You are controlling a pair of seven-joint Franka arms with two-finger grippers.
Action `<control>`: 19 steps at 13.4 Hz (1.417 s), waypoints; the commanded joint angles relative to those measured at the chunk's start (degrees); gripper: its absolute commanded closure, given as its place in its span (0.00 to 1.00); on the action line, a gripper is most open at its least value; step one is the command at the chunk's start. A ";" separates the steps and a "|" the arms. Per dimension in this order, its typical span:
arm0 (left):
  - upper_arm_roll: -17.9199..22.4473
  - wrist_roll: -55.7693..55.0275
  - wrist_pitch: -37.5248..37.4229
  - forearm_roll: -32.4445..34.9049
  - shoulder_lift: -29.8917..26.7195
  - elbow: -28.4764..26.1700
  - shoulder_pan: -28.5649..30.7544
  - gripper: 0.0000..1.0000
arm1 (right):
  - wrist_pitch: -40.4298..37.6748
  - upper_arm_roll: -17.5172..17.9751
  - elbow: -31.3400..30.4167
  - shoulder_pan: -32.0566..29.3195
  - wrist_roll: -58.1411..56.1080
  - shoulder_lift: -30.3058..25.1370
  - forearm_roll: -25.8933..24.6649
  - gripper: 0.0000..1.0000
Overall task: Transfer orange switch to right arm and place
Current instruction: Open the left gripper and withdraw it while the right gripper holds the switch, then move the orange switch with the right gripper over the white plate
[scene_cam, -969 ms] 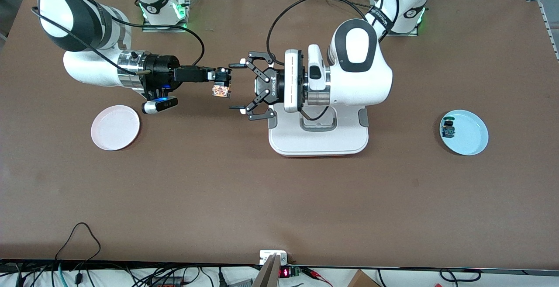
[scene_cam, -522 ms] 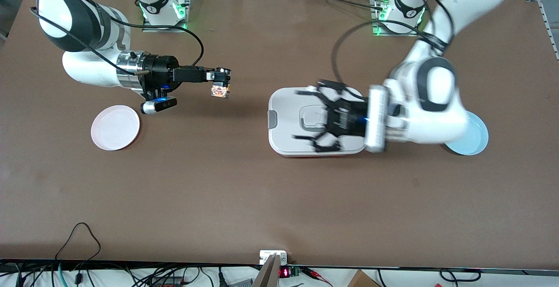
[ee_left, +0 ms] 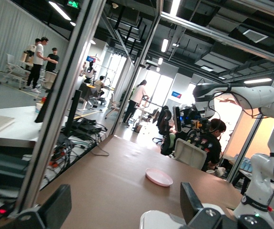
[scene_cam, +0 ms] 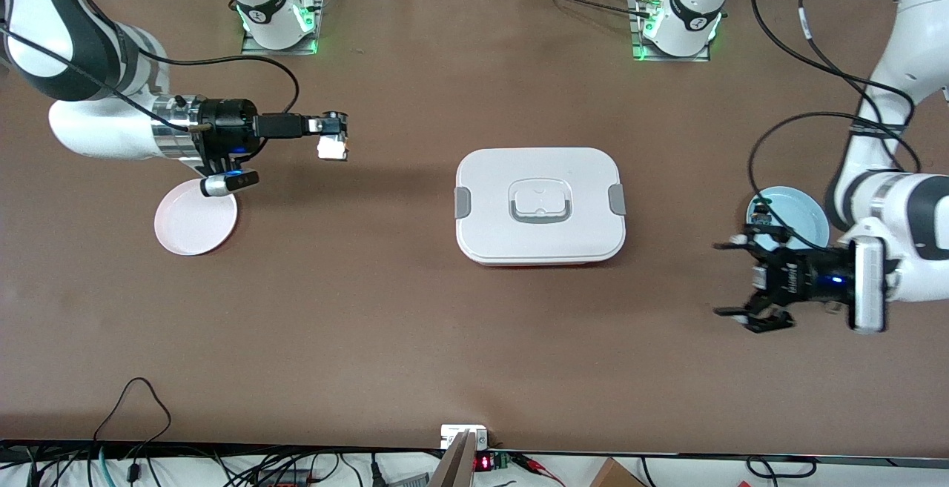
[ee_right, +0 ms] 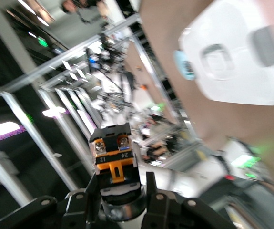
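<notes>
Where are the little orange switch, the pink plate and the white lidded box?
orange switch (ee_right: pixel 112 155): right wrist view, on its orange front part.
pink plate (scene_cam: pixel 194 220): front view, on its bare middle.
white lidded box (scene_cam: pixel 489 176): front view, on the lid beside the handle.

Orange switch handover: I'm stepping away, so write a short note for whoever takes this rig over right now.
Right hand: shut on the small black-bodied orange switch, held in the air over bare table between the round pink plate and the white lidded box.
Left hand: open and empty, over the table at the left arm's end, beside the round light-blue plate, which holds a small blue-and-green switch.
Done: transfer to the right arm.
Left: set the switch down, probably on the pink plate.
</notes>
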 commanded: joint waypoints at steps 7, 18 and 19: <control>8.22 -3.73 -1.49 24.66 -3.69 17.15 2.69 0.00 | -9.72 -0.04 1.67 -6.16 -16.45 -0.42 -41.81 1.00; 8.21 -22.24 -4.90 65.30 -17.75 20.15 -5.37 0.00 | 10.38 -0.13 0.36 -7.47 -48.34 0.02 -86.65 1.00; 9.18 -28.73 -4.92 68.88 -23.43 14.23 -9.48 0.00 | 12.92 -0.04 0.18 -8.52 -50.80 0.29 -89.03 1.00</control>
